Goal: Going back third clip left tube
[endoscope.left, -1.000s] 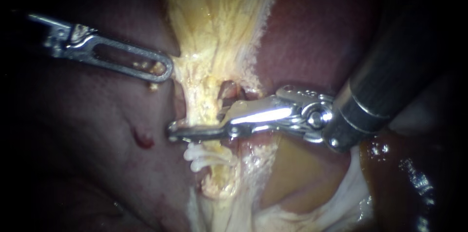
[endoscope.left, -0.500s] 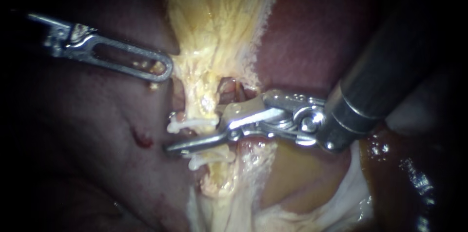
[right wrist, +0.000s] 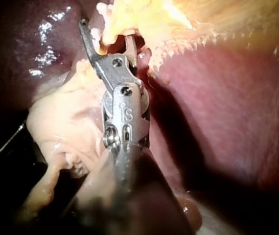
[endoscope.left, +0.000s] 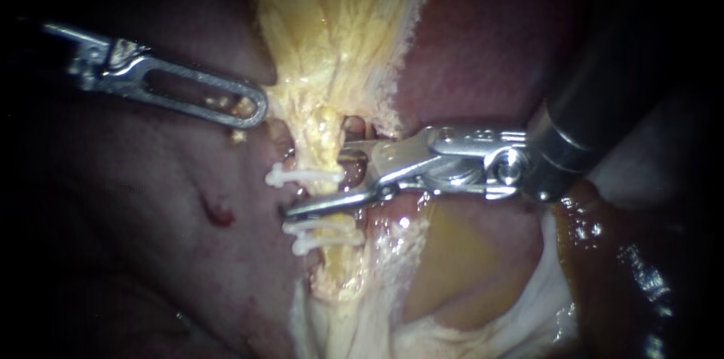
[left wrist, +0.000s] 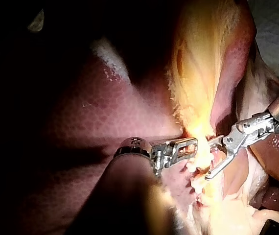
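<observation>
Your right instrument (endoscope.left: 315, 182), a dark shaft with a bright steel wrist and two thin steel jaws, comes in from the right and reaches the left tube (endoscope.left: 326, 136), a pale yellow, stringy strand running down the middle of the endoscope view. Its jaws stand clearly apart and hold nothing. The upper jaw passes behind the tube, and the lower jaw lies across the front of it.

The third clip (endoscope.left: 302, 176), a slim white plastic bar, is closed across the left tube and sits in the gap between those two jaws (whether it touches either one cannot be made out). Just under the lower jaw, two more white plastic clips (endoscope.left: 323, 234) cross the same tube, close together and roughly parallel.

Your left instrument (endoscope.left: 253, 110), a silver tip with a long slot through it, comes in from the left. Its jaws are closed on the edge of the yellow fibrous tissue (endoscope.left: 332, 42) that fans out above the tube, and crumbs of that tissue sit in the slot. It is near the third clip but apart from it.

The dark red liver (endoscope.left: 136, 253) lies around and behind the tube, with a small bright red spot (endoscope.left: 220, 216) on its surface beside the clips.
</observation>
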